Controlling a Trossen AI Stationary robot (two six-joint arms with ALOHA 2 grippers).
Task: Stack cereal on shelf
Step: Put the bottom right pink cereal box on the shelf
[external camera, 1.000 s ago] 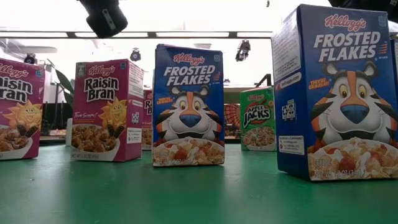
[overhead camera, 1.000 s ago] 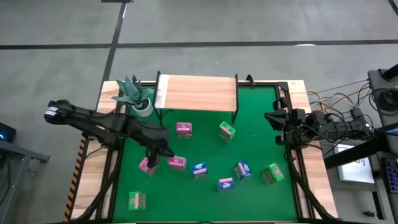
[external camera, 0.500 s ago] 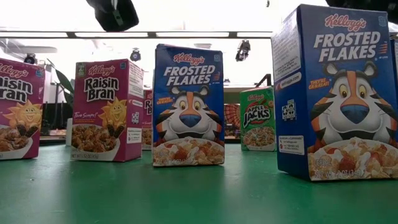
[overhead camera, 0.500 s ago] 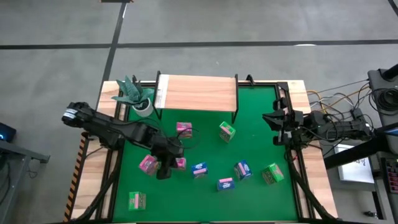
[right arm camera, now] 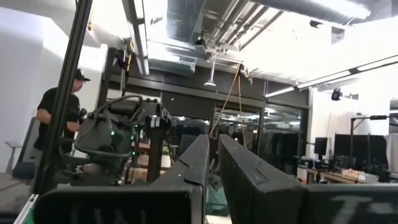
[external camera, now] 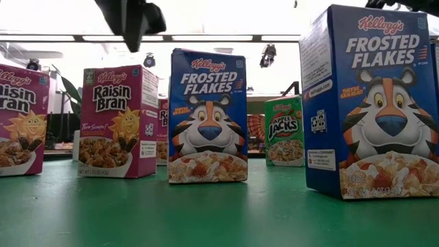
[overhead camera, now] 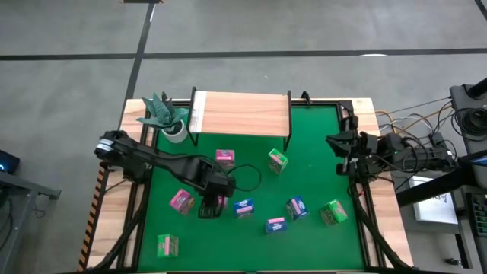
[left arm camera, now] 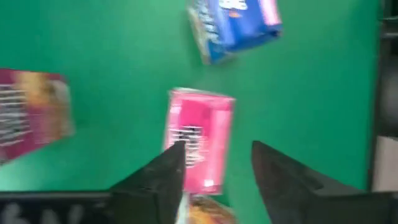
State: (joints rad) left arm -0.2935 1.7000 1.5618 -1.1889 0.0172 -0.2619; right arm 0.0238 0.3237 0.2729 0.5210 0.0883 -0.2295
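Green-matted counter [overhead camera: 312,160], small cereal boxes scattered, light-wood plank shelf [overhead camera: 242,113] at the far edge still bare.

Left hand [left arm camera: 214,165] about half open, hovering directly over an upright pink Raisin Bran box [left arm camera: 200,138]; long axis of the box top running between the fingers, not across them. Far nearer than the right hand [overhead camera: 341,152], pinched shut, parked high at the counter's side, well apart from every box.

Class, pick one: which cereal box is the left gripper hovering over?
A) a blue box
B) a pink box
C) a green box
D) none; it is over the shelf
B: in the left wrist view the open left gripper frames a pink box lying on the green mat.
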